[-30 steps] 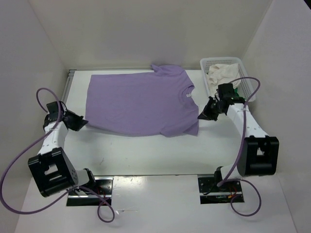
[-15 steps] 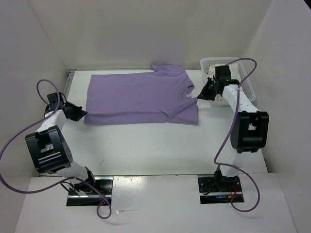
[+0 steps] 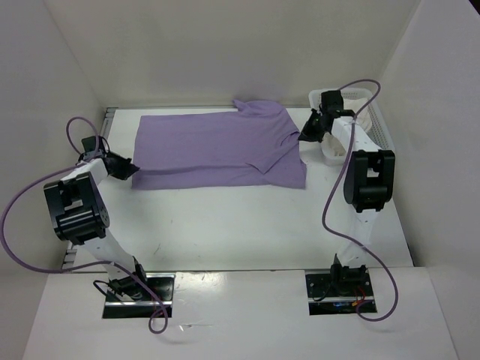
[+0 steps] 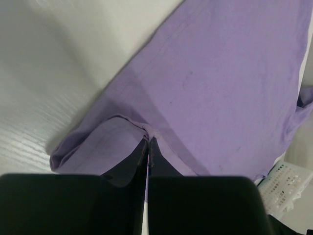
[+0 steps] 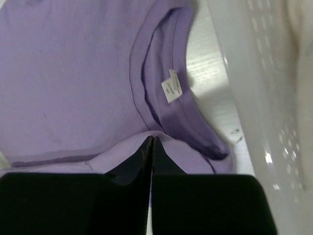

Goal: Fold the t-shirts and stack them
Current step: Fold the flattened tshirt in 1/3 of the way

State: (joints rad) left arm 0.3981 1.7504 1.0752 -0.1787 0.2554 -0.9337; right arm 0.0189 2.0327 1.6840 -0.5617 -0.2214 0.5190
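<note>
Purple t-shirt [image 3: 217,150] spread on table [image 3: 225,217]; mesh basket [image 5: 264,107] just beside, right.

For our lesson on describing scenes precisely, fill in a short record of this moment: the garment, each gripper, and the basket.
Garment: lavender t-shirt, spread on the table, near edge lifted at both ends
Left gripper: shut, pinching the hem end
Right gripper: shut, pinching cloth near the collar
Basket: white mesh basket, far right, beside the collar end
Stack: none yet
</note>
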